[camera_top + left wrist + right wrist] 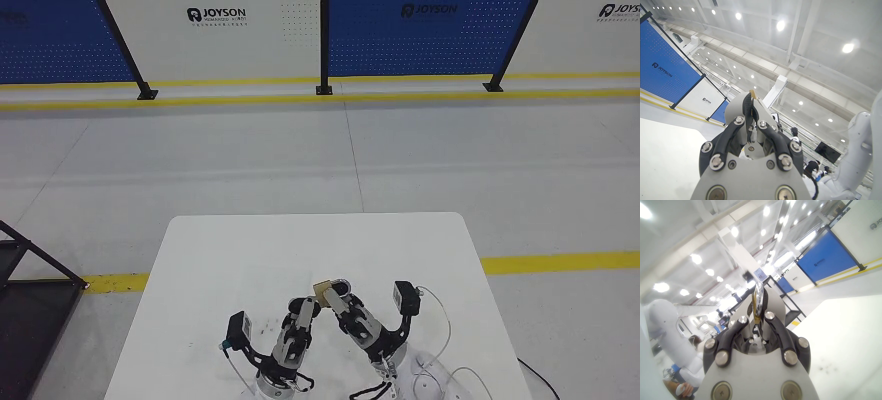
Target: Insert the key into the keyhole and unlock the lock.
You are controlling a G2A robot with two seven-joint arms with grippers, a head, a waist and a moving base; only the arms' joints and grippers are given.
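1. Left gripper [750, 102] was pinched tight on the key [752, 94]. The lock's brass body showed past the fingertips, held above the table [300, 245] near its front edge.
2. Right gripper [341, 300] was clamped on the lock [759, 300], with the brass body and chrome shackle between its fingers, just beside the key.
3. Keyhole couldn't be made out. Judged best move: brace the lock, line the key blade up with the hole, slide it in straight, then twist without loosening either grip.
4. Count: one key, one lock, two grippers, one table.
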